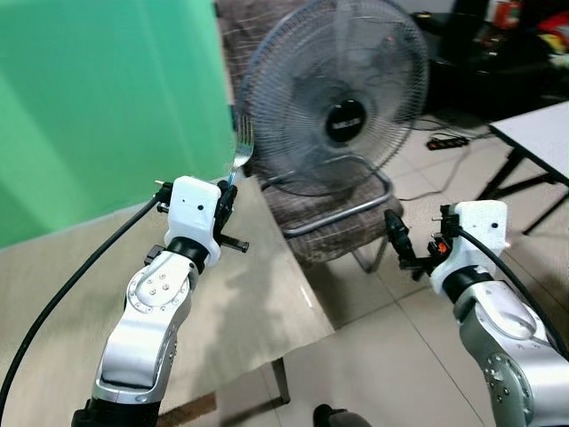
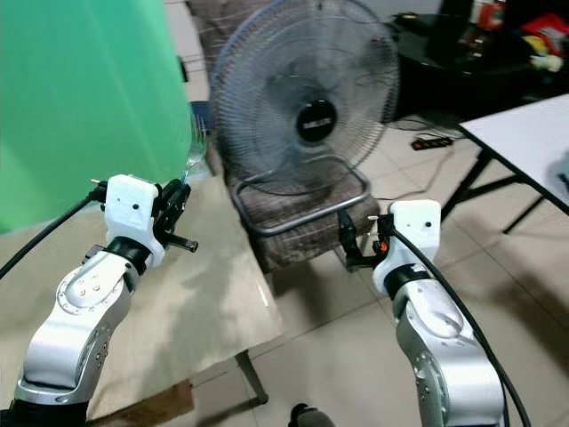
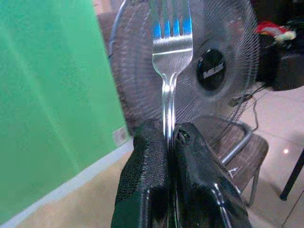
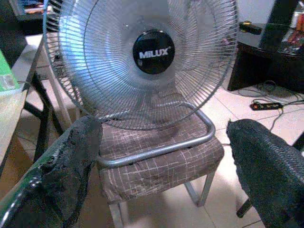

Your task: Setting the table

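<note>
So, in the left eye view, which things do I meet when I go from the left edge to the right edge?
Green backdrop → left gripper holding the fork upright → fan on the chair → right gripper, open → white table.

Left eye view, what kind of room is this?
Probably a lived-in room at home: a fan stands on a cloth chair, beside a table, with a power strip on tiled floor.

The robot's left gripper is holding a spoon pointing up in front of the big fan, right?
Not quite. The left gripper holds a fork, not a spoon: the left wrist view shows its tines. The rest is right: it points up in front of the big fan.
</note>
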Motion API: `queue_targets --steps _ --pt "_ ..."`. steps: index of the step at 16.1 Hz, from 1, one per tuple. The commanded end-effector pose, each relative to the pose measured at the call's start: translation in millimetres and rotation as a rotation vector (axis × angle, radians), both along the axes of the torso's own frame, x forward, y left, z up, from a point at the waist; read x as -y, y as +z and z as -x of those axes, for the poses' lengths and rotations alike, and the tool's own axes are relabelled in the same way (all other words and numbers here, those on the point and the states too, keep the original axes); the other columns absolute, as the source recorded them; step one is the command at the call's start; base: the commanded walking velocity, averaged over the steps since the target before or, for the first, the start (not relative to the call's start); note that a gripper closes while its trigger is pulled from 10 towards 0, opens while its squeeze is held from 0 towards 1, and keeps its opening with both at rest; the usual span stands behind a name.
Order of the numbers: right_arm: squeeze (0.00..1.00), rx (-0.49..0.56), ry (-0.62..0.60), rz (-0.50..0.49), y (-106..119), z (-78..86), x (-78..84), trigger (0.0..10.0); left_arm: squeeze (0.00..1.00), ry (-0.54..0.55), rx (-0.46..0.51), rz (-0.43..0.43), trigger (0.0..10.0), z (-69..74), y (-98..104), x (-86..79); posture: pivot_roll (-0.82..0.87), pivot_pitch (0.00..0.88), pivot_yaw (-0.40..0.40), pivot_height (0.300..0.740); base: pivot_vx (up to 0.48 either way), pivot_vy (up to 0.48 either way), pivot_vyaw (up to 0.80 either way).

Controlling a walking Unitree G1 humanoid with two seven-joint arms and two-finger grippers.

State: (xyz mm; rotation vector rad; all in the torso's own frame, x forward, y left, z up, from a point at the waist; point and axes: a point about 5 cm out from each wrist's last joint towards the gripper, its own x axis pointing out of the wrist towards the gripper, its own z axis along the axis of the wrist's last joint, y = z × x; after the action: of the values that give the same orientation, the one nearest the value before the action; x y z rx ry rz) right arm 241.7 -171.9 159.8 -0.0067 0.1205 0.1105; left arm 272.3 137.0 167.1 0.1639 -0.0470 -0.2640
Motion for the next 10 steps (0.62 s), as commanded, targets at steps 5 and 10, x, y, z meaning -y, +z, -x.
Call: queue_targets --steps 5,10 --pt "0.00 -0.009 0.016 0.024 -1.7 1.8 0.8 10.0 0.00 0.005 0.012 -0.001 10.0 0.8 -1.0 0.8 0.06 0.000 0.031 0.740 0.000 0.000 -0.80" --pt "0.00 -0.015 0.052 0.022 -4.1 -3.6 -4.2 10.0 0.00 0.019 0.016 -0.010 10.0 5.8 -0.7 -4.6 0.09 0.000 0.013 0.740 0.000 0.000 -0.80"
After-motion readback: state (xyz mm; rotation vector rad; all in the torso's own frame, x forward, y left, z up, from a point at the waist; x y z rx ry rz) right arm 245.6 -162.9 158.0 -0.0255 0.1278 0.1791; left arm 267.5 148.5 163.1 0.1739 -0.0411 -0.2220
